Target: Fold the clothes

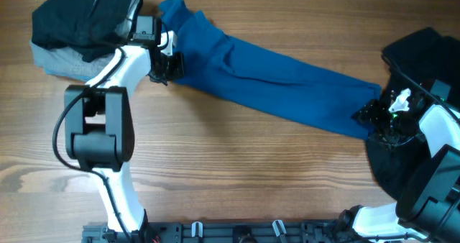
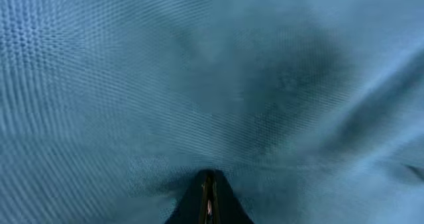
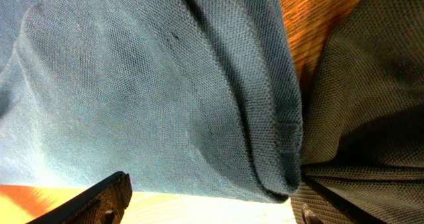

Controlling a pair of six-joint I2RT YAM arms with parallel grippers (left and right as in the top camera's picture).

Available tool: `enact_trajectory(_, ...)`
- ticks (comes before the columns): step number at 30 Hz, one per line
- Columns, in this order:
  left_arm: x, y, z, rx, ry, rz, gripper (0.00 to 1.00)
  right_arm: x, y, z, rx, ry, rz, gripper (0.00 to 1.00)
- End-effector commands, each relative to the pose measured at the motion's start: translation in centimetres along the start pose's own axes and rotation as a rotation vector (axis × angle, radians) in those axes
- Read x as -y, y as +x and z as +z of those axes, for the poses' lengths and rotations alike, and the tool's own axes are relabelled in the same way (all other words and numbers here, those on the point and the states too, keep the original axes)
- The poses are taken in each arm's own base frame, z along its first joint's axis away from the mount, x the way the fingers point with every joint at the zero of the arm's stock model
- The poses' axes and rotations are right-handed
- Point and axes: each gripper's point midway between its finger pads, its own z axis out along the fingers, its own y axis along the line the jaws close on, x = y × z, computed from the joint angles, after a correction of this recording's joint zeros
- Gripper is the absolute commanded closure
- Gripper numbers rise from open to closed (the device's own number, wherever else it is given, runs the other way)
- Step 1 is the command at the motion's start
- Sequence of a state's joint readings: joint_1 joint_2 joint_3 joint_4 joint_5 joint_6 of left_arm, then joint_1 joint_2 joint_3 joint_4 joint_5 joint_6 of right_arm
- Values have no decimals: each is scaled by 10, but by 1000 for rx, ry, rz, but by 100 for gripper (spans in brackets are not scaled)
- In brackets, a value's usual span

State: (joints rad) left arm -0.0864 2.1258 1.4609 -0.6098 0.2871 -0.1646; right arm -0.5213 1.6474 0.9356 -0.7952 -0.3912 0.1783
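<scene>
Blue shirt (image 2: 212,85) cloth fills the left wrist view, right up against the left gripper (image 2: 209,199). Its two fingers are pressed tight together, tips down on the weave, and creases run out from them. I cannot tell whether any cloth is caught between them.

From overhead, the left arm rises from the near table edge, bends at a black elbow, and sends its white forearm out to the left gripper (image 1: 167,65), wrist tipped down over one end of the shirt (image 1: 273,74). The shirt runs away from that gripper as a long, rumpled band to the right gripper (image 1: 375,115) at its other end. Just behind the left gripper lies a folded pile (image 1: 72,34), black on top of pale grey.

The right arm reaches in from the near right corner, wrist angled down. The right gripper (image 3: 212,207) is spread wide, with one finger (image 3: 106,196) at each side of the shirt's (image 3: 146,85) hemmed edge, which hangs between them unpinched. A black garment (image 3: 358,105) touches that hem on the gripper's right side, under and around the arm. Bare wooden table (image 3: 318,25) shows beyond.
</scene>
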Motion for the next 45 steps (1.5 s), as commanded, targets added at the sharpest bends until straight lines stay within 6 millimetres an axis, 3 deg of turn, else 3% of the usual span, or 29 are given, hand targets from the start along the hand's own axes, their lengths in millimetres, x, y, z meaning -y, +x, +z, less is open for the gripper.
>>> enact_trajectory(1,-58,11,16,-25,-179,-234,96,-4,7,-2,-14,-17,5,16)
enact_trajectory(4,-86,6,6,-10,-197,-313,96,12,5,7,19,48,1,11)
enact_trajectory(7,-112,9,-3,-19,-192,-418,96,13,-8,13,88,38,-8,6)
enact_trajectory(10,-114,8,-6,-24,-140,-443,96,1,-22,12,143,-24,-51,4)
enact_trajectory(12,-114,9,-6,-28,-142,-444,96,-20,-30,9,175,-128,-136,4)
enact_trajectory(14,-113,12,-6,-40,-144,-446,96,-23,-36,9,199,-139,-158,5)
enact_trajectory(17,-113,14,-6,-50,-146,-449,96,-33,-32,19,171,-173,-203,21)
enact_trajectory(18,-113,14,-6,-50,-146,-449,96,-34,-28,25,152,-169,-217,20)
enact_trajectory(20,-113,16,-6,-57,-148,-451,96,-32,-24,34,122,-158,-200,25)
enact_trajectory(22,-113,17,-6,-61,-149,-452,96,-30,-29,33,139,-145,-201,20)
enact_trajectory(24,-113,18,-6,-64,-149,-453,96,-12,-37,33,170,-44,-194,12)
enact_trajectory(28,-113,20,-6,-70,-151,-454,96,-2,-45,34,203,25,-219,11)
enact_trajectory(31,-113,20,-6,-71,-151,-454,96,9,-41,39,175,73,-207,12)
enact_trajectory(32,-113,20,-6,-72,-151,-454,96,6,-38,40,164,52,-210,12)
enact_trajectory(34,-113,20,-6,-72,-151,-454,96,-25,-33,36,154,-118,-343,22)
enact_trajectory(38,-113,21,-7,-77,-152,-448,96,-25,-35,34,160,-110,-326,10)
enact_trajectory(42,-113,21,-7,-77,-152,-448,96,9,-33,55,114,34,-214,9)
enact_trajectory(44,-113,21,-7,-76,-152,-448,96,0,-24,73,55,-55,-223,12)
enact_trajectory(45,-113,21,-7,-77,-151,-441,96,-5,-16,83,15,-103,-239,18)
